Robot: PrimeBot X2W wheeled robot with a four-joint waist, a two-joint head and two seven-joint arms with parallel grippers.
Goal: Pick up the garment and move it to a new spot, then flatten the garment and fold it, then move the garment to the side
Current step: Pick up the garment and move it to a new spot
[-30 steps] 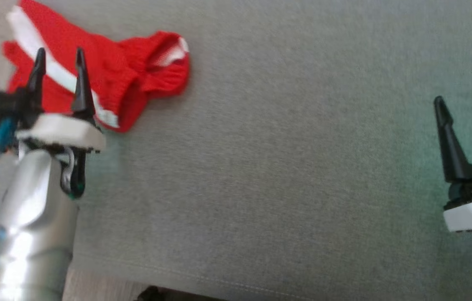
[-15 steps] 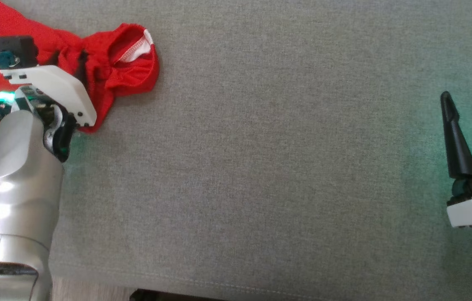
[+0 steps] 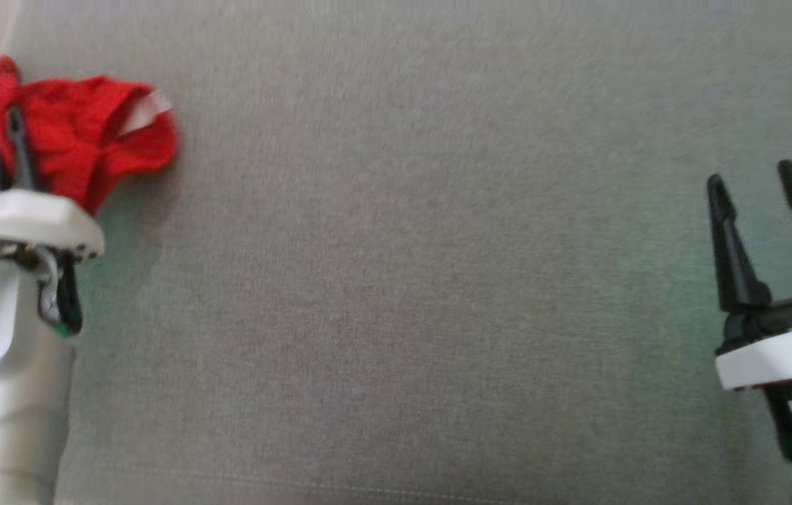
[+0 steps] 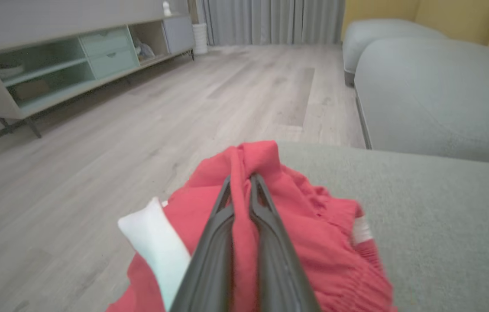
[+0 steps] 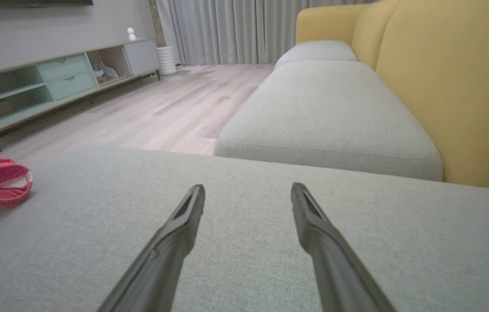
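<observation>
At the left gripper (image 4: pixel 241 180), fingers (image 4: pixel 216 247) pressed almost together, nipping a raised ridge of the garment (image 4: pixel 309 208) between them. Red cloth bunched up on both sides of the fingers, with a white band (image 4: pixel 153 242) folded out on one side. Gathered in a heap at the far left corner of the cushion (image 3: pixel 396 294), close to its edge; lifted clear or only pulled up, cannot tell. A white-lined hem (image 3: pixel 146 112) turned toward the cushion's middle.

Over the cushion's right side, the right gripper (image 3: pixel 751 174), fingers spread wide, holding nothing, well apart from the garment, above bare grey fabric.

Beyond the cushion's left edge, pale wood floor (image 4: pixel 97 143). Farther off past that edge, a low sideboard (image 4: pixel 53 73) with pale green fronts along the wall, and grey curtains (image 4: pixel 270 21). Past the cushion's far edge, a second grey seat (image 5: pixel 326 108) with a yellow back (image 5: pixel 456 86).
</observation>
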